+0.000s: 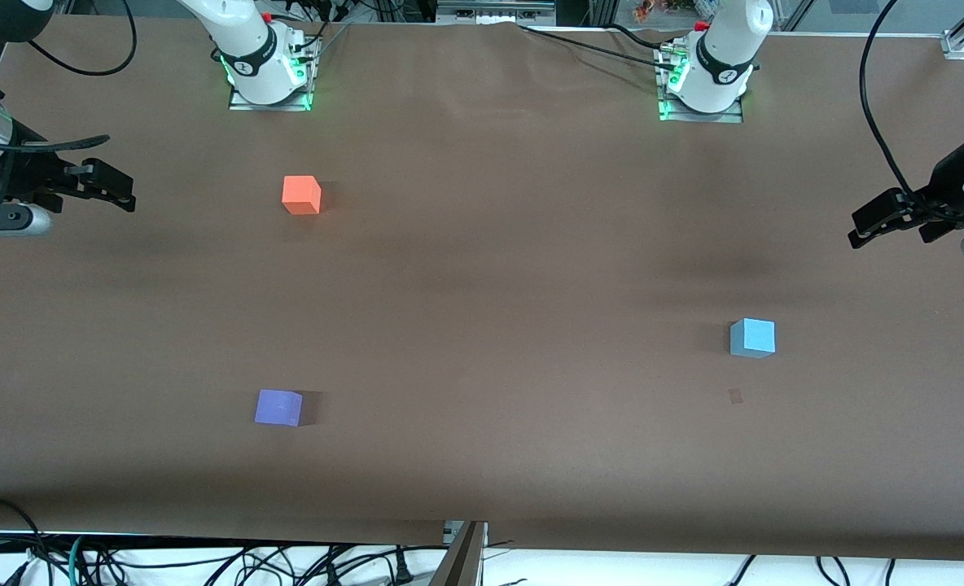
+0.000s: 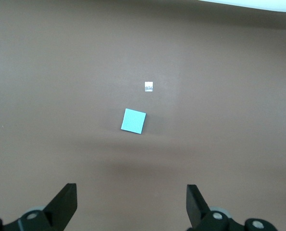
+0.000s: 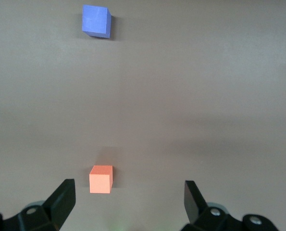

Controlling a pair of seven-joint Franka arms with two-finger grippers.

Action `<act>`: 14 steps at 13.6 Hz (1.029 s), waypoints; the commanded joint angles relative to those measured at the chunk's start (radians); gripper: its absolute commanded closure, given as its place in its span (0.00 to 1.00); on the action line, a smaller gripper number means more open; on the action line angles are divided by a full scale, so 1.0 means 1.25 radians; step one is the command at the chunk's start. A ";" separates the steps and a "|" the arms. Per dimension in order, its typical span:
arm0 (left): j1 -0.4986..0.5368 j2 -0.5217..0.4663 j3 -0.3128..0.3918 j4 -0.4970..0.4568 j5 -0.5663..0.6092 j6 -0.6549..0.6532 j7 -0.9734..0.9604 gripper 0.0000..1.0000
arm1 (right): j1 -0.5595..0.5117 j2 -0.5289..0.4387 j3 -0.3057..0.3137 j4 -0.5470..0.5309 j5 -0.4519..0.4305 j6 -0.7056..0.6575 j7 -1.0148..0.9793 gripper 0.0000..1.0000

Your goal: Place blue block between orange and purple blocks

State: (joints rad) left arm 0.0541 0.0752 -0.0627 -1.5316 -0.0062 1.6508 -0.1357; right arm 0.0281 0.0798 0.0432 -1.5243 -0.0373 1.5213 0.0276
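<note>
The blue block (image 1: 752, 338) (image 2: 133, 121) rests on the brown table toward the left arm's end. Toward the right arm's end sit the orange block (image 1: 301, 195) (image 3: 101, 179) and the purple block (image 1: 278, 407) (image 3: 95, 21); the purple one is nearer the front camera, with a wide bare gap between them. My left gripper (image 1: 858, 229) (image 2: 131, 197) hangs open and empty over the left arm's end of the table, apart from the blue block. My right gripper (image 1: 128, 194) (image 3: 128, 197) hangs open and empty over the right arm's end, apart from the orange block.
A small pale square patch (image 1: 735, 396) (image 2: 149, 87) lies on the table just nearer the front camera than the blue block. The two arm bases (image 1: 264, 61) (image 1: 706, 77) stand along the table's back edge. Cables trail under the table edge nearest the front camera.
</note>
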 commanded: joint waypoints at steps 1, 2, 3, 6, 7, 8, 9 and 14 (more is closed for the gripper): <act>0.000 0.009 0.001 0.023 -0.005 -0.015 0.008 0.00 | -0.003 -0.002 0.000 0.001 0.015 0.004 0.001 0.00; 0.000 0.007 0.001 0.023 -0.005 -0.015 0.008 0.00 | -0.003 -0.002 0.000 0.001 0.015 0.004 0.001 0.00; 0.000 0.007 0.001 0.023 -0.005 -0.015 0.008 0.00 | -0.003 -0.002 0.000 0.001 0.015 0.004 0.001 0.00; 0.005 0.009 0.001 0.018 -0.004 -0.020 0.007 0.00 | -0.003 -0.002 0.000 0.001 0.014 0.003 0.001 0.00; 0.006 0.009 0.001 0.015 -0.004 -0.020 0.008 0.00 | -0.003 -0.002 0.000 0.001 0.014 0.003 0.000 0.00; 0.006 0.010 0.001 0.016 -0.005 -0.020 0.008 0.00 | -0.004 -0.002 0.000 0.001 0.014 0.003 0.001 0.00; 0.006 0.010 0.001 0.016 -0.004 -0.019 0.008 0.00 | -0.003 -0.002 0.000 0.001 0.014 0.004 0.001 0.00; 0.001 0.009 0.001 0.016 -0.005 -0.020 0.001 0.00 | -0.003 -0.002 0.001 0.001 0.015 0.004 0.001 0.00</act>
State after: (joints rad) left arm 0.0561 0.0772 -0.0604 -1.5316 -0.0062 1.6442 -0.1358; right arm 0.0280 0.0798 0.0432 -1.5243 -0.0372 1.5214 0.0276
